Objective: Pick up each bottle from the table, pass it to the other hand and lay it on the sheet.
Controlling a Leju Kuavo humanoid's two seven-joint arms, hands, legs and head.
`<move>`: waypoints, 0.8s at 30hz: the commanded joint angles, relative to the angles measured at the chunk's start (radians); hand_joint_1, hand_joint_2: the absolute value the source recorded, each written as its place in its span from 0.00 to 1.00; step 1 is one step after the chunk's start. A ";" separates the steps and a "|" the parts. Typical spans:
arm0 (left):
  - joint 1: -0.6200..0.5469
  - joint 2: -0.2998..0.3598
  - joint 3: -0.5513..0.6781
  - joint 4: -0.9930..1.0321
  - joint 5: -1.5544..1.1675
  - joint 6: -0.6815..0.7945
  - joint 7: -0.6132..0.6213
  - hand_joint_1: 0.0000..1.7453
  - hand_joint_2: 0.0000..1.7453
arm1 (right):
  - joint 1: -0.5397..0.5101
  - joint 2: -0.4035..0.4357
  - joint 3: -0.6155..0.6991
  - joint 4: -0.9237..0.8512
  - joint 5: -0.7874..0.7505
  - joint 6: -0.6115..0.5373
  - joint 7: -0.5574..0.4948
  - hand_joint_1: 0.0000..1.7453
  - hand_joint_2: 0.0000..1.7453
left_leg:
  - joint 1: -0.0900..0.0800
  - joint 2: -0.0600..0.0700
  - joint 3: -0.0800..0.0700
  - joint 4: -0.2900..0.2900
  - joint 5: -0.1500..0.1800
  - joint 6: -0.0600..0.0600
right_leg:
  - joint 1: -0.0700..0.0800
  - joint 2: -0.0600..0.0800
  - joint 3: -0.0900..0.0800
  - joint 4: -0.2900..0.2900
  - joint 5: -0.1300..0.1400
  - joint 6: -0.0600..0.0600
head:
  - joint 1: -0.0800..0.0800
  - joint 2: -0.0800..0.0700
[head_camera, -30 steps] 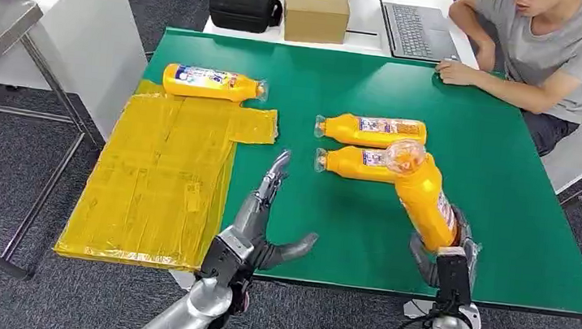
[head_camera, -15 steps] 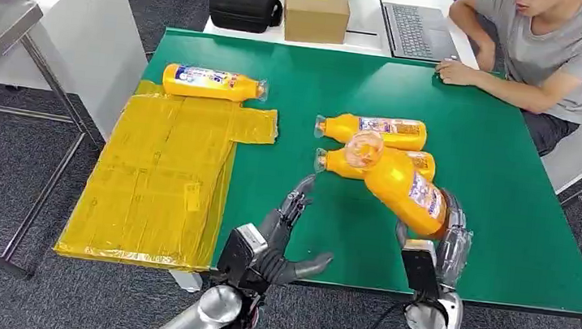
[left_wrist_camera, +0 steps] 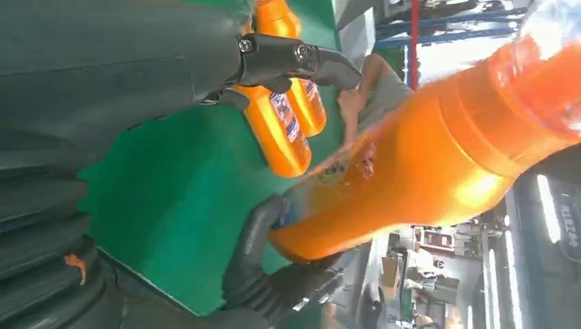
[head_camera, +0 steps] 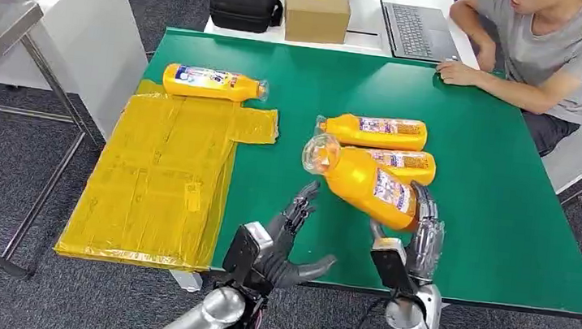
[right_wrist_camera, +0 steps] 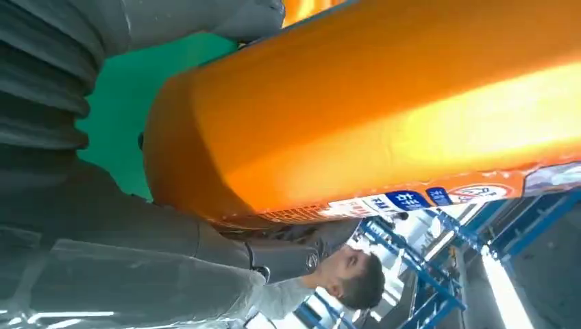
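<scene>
My right hand (head_camera: 417, 233) grips the base end of an orange bottle (head_camera: 363, 183), which is lifted over the green table (head_camera: 497, 194) and tilted with its clear cap toward my left hand; the bottle (right_wrist_camera: 384, 103) fills the right wrist view. My left hand (head_camera: 284, 241) is open beside it, fingers spread, a short gap from the bottle (left_wrist_camera: 425, 157). Two more orange bottles (head_camera: 375, 129) (head_camera: 410, 162) lie side by side on the table behind. Another bottle (head_camera: 213, 83) lies at the far end of the yellow sheet (head_camera: 160, 175).
A person (head_camera: 545, 44) sits at the far right corner with a hand on the table. A laptop (head_camera: 416, 27), a cardboard box (head_camera: 315, 8) and a black bag (head_camera: 245, 0) stand on the white table behind.
My right hand has carried the bottle leftward and tipped it from near upright to slanted toward the left hand. My left hand has moved right and closer to it.
</scene>
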 commanded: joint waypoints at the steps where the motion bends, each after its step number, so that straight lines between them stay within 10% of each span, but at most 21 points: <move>1: -0.061 -0.011 -0.040 0.079 0.060 0.034 0.017 0.00 1.00 | -0.020 0.090 -0.048 0.094 0.161 -0.009 -0.001 1.00 1.00 | 0.001 0.001 0.005 0.000 -0.002 -0.003 | 0.002 0.000 0.005 0.000 -0.003 -0.003 | 0.000 0.000; 24: -0.070 -0.010 -0.042 0.071 0.105 0.108 -0.013 0.00 1.00 | -0.014 0.161 -0.037 0.144 0.238 -0.009 -0.001 1.00 1.00 | 0.001 0.001 0.003 -0.001 -0.001 -0.002 | 0.001 0.000 0.002 0.000 -0.001 -0.001 | 0.000 0.000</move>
